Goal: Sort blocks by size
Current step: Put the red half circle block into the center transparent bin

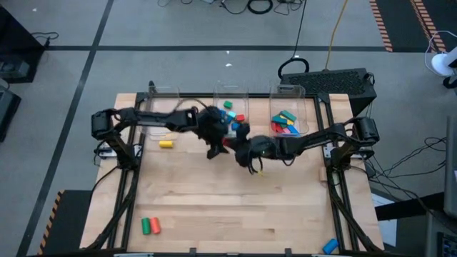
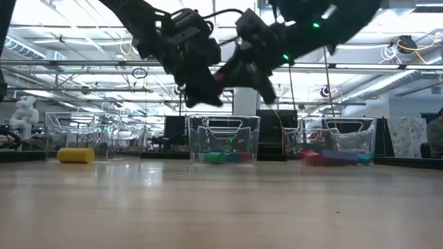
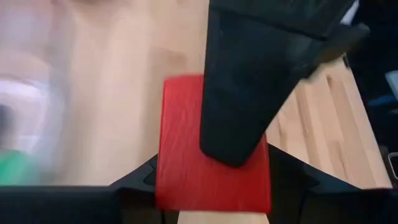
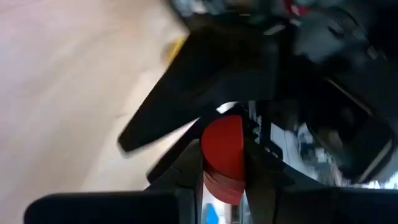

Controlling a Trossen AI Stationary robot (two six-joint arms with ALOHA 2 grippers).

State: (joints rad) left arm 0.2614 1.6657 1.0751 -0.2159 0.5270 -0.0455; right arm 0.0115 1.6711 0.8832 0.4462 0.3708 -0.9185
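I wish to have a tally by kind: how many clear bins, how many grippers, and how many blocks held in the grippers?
clear bins: 3
grippers, left gripper and right gripper: 2
held blocks, one red block gripped by the right gripper: 1
Total: 6

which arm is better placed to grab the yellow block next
Left, probably: the yellow block lies on its side of the table, nearer the left hand than the right hand, and only the right hand now grips a red block.
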